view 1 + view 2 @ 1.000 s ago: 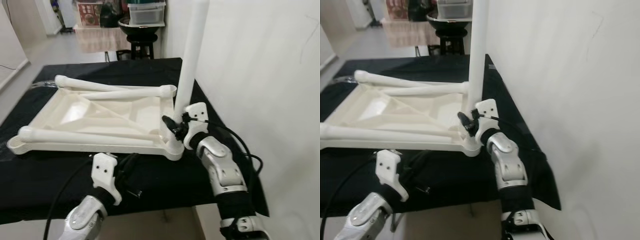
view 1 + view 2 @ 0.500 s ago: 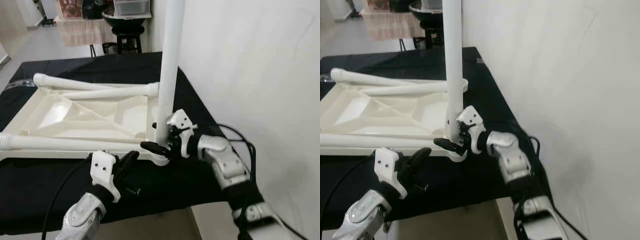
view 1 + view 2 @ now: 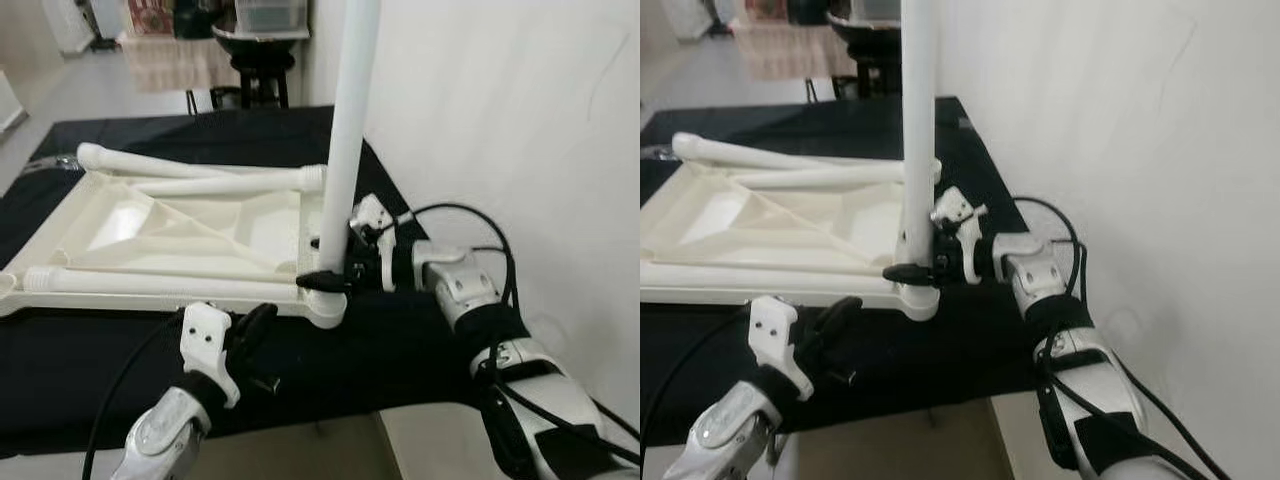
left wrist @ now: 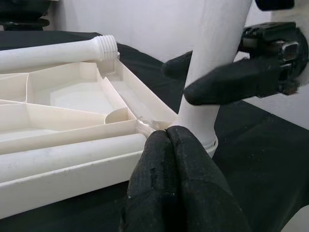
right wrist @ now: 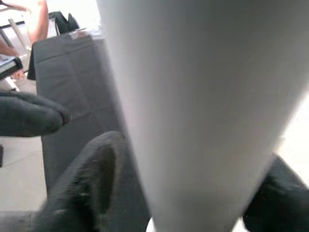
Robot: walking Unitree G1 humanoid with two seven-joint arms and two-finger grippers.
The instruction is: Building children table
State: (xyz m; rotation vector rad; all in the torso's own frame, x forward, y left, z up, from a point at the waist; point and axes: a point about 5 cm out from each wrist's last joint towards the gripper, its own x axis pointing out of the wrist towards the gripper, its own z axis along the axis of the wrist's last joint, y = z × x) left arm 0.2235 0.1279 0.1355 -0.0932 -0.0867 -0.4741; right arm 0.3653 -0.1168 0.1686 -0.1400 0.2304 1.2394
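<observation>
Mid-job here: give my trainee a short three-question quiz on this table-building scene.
1. True or false: the right tool grips the upright leg near its base.
2. Where does the left tool sit? A) on the tabletop B) over the black cloth, just in front of the tabletop's near corner C) around a loose leg.
3. How many legs stand upright?

Key: 1 true; 2 B; 3 one.
</observation>
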